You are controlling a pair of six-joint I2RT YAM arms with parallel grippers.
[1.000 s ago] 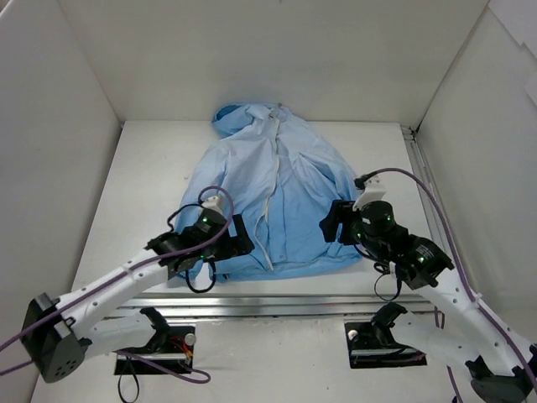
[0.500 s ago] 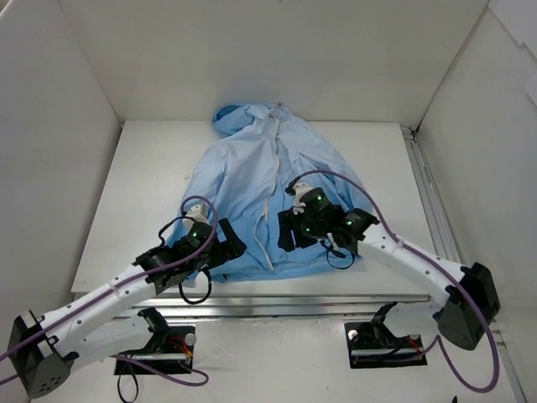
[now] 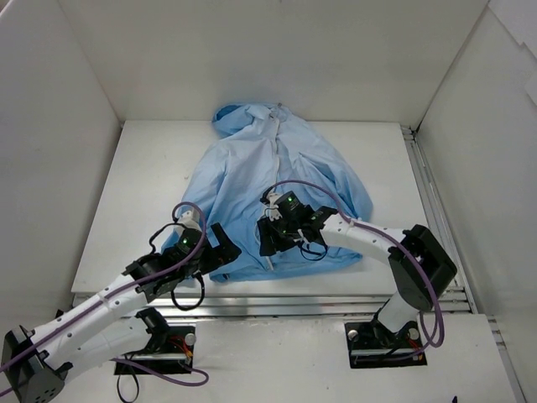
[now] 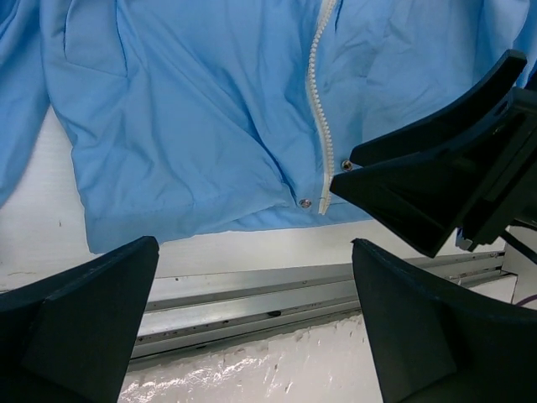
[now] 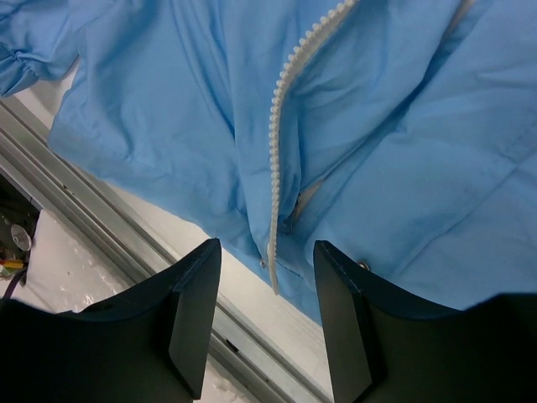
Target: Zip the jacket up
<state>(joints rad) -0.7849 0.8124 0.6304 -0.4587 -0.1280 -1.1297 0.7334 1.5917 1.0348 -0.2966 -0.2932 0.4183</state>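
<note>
The light-blue jacket (image 3: 281,189) lies flat on the table, hood at the far end, its white zipper (image 3: 270,201) running down the front. My right gripper (image 3: 267,242) is open and empty, hovering over the zipper's bottom end at the near hem. In the right wrist view its gripper (image 5: 264,252) straddles the zipper (image 5: 277,126), whose lower part lies parted. My left gripper (image 3: 228,252) is open and empty over the hem just left of it. In the left wrist view the left gripper (image 4: 253,248) is wide open, with the zipper (image 4: 317,109) beyond.
An aluminium rail (image 3: 277,295) runs along the table's near edge, also in the left wrist view (image 4: 252,302). White walls (image 3: 50,126) close in the table on the left, back and right. The right gripper's black body (image 4: 445,176) fills the right of the left wrist view.
My right arm has swung left, from the jacket's right edge to over the zipper's bottom end. My left arm has drawn back slightly toward the near edge.
</note>
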